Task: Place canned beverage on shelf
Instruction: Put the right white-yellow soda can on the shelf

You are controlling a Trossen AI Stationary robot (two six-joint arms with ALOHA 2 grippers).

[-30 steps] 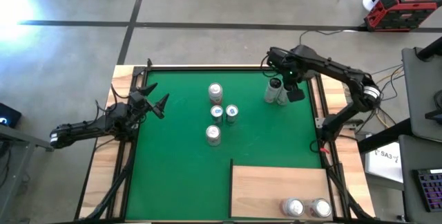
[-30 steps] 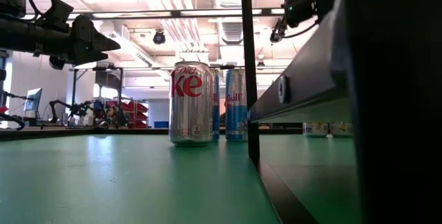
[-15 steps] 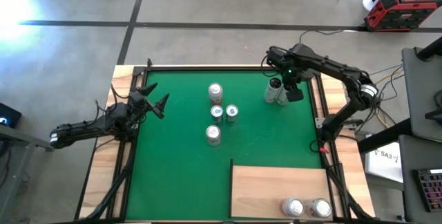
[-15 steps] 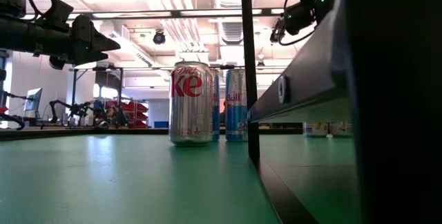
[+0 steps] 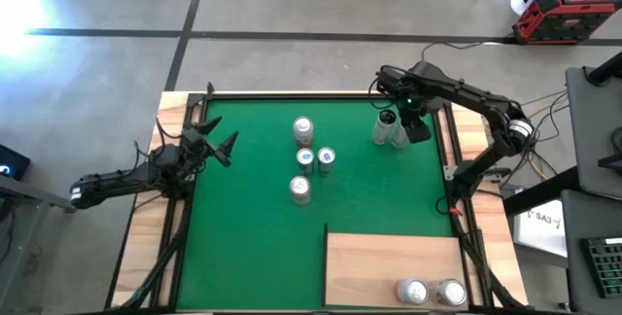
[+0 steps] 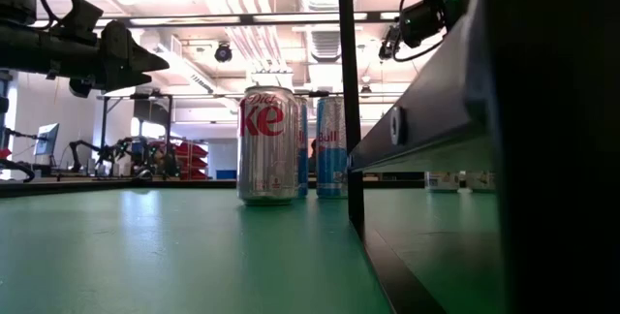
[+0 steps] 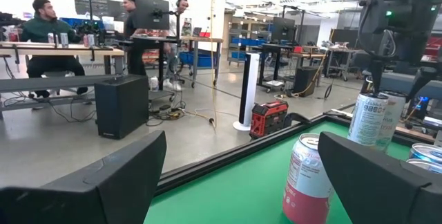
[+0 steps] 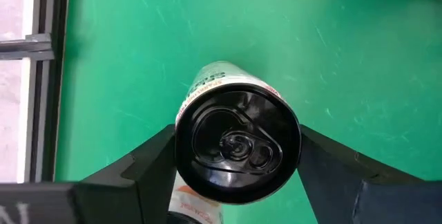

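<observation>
My right gripper [image 5: 394, 123] is at the mat's far right, shut on a slim black-topped can [image 8: 238, 144], which also shows in the high view [image 5: 386, 121]. A second can [image 5: 397, 137] stands right beside it. My left gripper [image 5: 222, 146] is open and empty, held above the mat's left edge. The shelf [image 5: 389, 257], a pale wooden panel, lies at the near right corner of the green mat [image 5: 253, 218], with two cans [image 5: 413, 291] [image 5: 450, 291] standing on it. My right gripper has the black-topped can's upper side wall [image 8: 181, 124] between its two fingers [image 8: 148, 162], one on each side just below the rim. The fingers come from above, pointing down. The can is upright; I cannot tell whether its base is on the mat.
Several more cans stand in the mat's middle [image 5: 303, 128] [image 5: 305, 157] [image 5: 326, 159] [image 5: 299, 190]. In the low view, a Diet Coke can [image 6: 268, 144] is in front, and the shelf's dark edge [image 6: 417, 125] fills the right. People are in the room beyond the table [image 7: 41, 23].
</observation>
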